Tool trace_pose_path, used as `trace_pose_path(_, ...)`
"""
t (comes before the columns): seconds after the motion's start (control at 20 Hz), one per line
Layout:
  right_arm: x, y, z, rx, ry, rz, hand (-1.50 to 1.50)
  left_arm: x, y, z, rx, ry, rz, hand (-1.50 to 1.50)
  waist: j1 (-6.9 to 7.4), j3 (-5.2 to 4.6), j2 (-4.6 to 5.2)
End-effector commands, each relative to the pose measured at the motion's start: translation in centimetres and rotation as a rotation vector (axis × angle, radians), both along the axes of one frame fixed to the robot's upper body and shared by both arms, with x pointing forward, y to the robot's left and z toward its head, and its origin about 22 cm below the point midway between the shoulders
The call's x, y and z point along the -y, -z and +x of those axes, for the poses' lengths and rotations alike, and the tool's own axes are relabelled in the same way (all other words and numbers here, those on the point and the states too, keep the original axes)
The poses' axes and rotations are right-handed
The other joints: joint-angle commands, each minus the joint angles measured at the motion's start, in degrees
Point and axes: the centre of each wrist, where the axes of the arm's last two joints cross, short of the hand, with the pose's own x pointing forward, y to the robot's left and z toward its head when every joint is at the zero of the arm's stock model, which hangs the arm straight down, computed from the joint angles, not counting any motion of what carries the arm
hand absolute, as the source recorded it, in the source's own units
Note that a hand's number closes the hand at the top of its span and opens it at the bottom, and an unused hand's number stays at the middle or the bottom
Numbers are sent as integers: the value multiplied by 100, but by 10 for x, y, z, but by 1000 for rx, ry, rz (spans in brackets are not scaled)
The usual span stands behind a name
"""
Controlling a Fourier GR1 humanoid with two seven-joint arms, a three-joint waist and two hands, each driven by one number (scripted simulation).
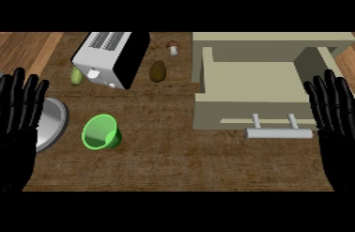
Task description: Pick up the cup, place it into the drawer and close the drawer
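Bare counter lies between the green cup [102, 132] and the open drawer [250, 81], nothing standing between.

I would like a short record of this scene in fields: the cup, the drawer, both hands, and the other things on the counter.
cup: green cup, lying on its side, left of centre
drawer: drawer pulled open, nothing seen inside, handle facing the robot
left hand: left hand open, fingers up, at the left edge, holds nothing
right hand: right hand open, fingers up, at the right edge, holds nothing
others: toaster, kiwi, mushroom, a green item by the toaster, plate at left
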Motion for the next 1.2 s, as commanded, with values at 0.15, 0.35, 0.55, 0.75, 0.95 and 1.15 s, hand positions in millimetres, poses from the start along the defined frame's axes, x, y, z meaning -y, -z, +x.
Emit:
trace_pose_path(0.15,4,-3,-6,42,42,26,-150,-2,-12,-1,15,349,20,-150,-88,-93,51)
trace_pose_path(0.35,2,-2,2,-29,14,-54,-150,-6,13,-12,-151,526,-180,-150,5,-100,62)
trace_pose_path(0.55,5,4,12,-34,4,-51,-150,-47,33,-13,-199,529,-217,-150,-19,-92,62)
trace_pose_path(0.75,17,-12,8,-46,-13,-64,-150,-57,47,-14,-233,516,-204,-150,-51,-90,54)
trace_pose_path(0.95,7,3,18,-23,-1,-79,-150,-54,66,8,-274,459,-198,-150,-63,-89,58)
trace_pose_path(1.15,26,11,17,-29,2,-70,-150,-87,89,23,-285,361,-177,-150,-89,-89,66)
